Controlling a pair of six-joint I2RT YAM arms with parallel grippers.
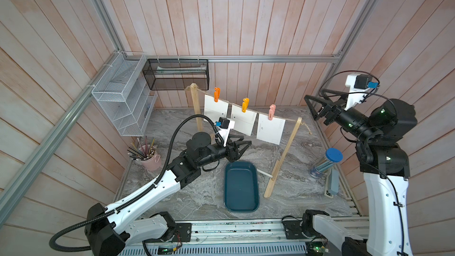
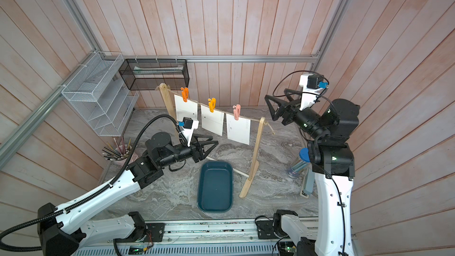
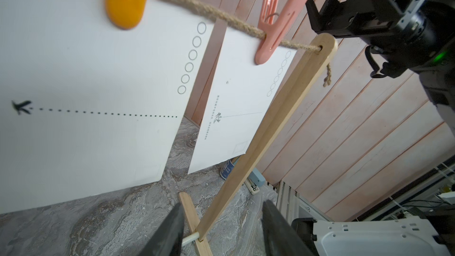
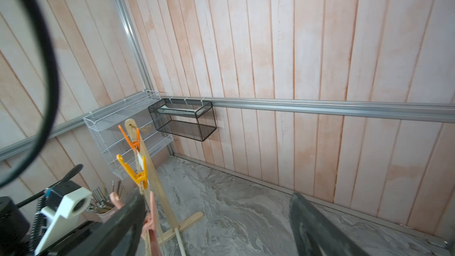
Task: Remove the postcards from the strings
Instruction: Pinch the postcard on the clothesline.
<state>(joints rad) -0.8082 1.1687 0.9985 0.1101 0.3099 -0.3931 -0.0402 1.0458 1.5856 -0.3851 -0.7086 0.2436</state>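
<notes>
3 postcards on twine, small print illegible, perhaps Chinese

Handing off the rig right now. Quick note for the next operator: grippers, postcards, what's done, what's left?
Left gripper: half open, empty, low, just below the middle postcard.
Right gripper: open, empty, raised by the pink clothespin end of the twine.
Postcards: all three hang on the twine. The other two flank the middle one, and each has one clothespin. None are in the blue tray.
Done: nothing removed.
Left: unclip all three.
</notes>
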